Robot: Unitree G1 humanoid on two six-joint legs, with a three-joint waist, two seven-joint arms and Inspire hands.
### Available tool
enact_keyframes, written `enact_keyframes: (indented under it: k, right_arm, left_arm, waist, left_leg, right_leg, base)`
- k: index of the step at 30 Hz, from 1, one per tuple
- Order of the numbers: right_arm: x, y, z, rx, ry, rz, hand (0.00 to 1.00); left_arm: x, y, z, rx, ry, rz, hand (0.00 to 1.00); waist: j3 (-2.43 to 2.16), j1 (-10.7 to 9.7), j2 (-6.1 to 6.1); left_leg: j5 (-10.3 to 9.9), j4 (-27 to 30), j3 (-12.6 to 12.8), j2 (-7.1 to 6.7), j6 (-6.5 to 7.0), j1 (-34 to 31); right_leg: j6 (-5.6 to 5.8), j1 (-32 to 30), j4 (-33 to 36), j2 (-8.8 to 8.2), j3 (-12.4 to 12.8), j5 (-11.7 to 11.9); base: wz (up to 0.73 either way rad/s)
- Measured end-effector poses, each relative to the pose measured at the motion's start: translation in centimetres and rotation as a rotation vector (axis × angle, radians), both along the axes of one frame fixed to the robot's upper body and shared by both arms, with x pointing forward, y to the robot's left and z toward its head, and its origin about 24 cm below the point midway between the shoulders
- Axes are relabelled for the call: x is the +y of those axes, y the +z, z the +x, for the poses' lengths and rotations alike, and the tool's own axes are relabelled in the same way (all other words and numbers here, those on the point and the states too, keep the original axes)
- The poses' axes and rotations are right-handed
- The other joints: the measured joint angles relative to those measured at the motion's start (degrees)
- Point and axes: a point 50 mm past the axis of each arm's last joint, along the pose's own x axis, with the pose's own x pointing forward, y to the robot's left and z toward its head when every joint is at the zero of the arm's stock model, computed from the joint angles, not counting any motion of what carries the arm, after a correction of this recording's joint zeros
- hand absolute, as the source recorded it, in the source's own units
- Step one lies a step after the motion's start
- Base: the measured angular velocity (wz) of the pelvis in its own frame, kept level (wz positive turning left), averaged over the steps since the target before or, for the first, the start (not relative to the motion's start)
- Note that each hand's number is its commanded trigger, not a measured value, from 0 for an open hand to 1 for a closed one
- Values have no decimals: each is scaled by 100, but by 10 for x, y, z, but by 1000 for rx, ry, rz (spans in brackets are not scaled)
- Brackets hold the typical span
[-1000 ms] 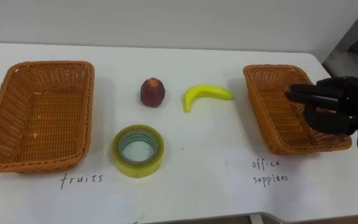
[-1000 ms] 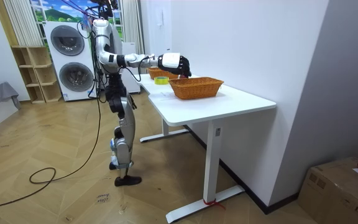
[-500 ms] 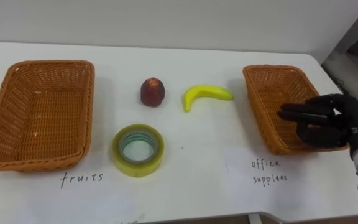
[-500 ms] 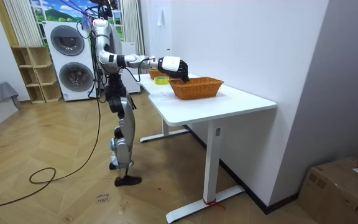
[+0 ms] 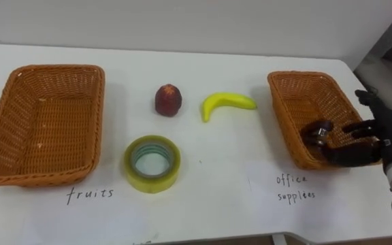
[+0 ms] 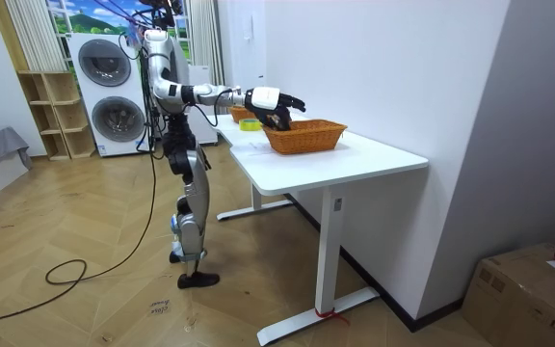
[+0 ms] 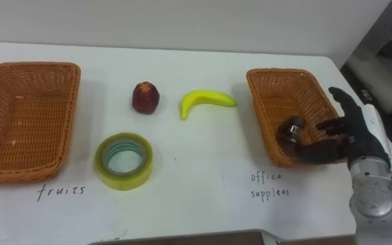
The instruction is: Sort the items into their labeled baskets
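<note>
A white table [image 5: 216,153] is seen from above, with the robot standing at its near edge. Near the right edge, a wicker basket for office supplies [image 5: 283,109] has been placed, and the robot's right hand [image 5: 369,139] is held over its near right corner, the fingers spread apart and clamped on nothing. The curled end of one finger is seen inside this basket by its near wall, just beside the other fingertips. At the left edge, a larger wicker basket for fruit [image 5: 94,116] is set. Between the baskets, a dark red fruit [image 5: 168,100] and a banana [image 5: 224,103] are laid side by side, apart, with a yellow-green tape roll [image 5: 152,182] nearer the front edge.
</note>
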Motion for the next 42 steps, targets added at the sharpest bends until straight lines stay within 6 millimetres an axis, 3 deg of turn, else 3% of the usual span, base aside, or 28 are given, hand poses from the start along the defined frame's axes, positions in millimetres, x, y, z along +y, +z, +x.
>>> enact_keyframes:
  k: [32, 42]
  right_arm:
    - [0, 1, 1, -9, -6, 8, 0]
    - [18, 37, 13, -200, 64, 67, 0]
  left_arm:
    - [0, 0, 3, -9, -2, 1, 0]
    - [-2, -1, 11, -23, -32, 5, 0]
  waist:
    - [-9, 61, -44]
    - [16, 101, -12]
  left_leg:
    - [0, 10, -14, -1, 0, -1]
    - [0, 30, -24, -3, 0, -26]
  right_leg:
    - [0, -2, 10, -4, -6, 0]
    - [-1, -2, 11, 0, 2, 0]
  base:
    - [0]
    - [0]
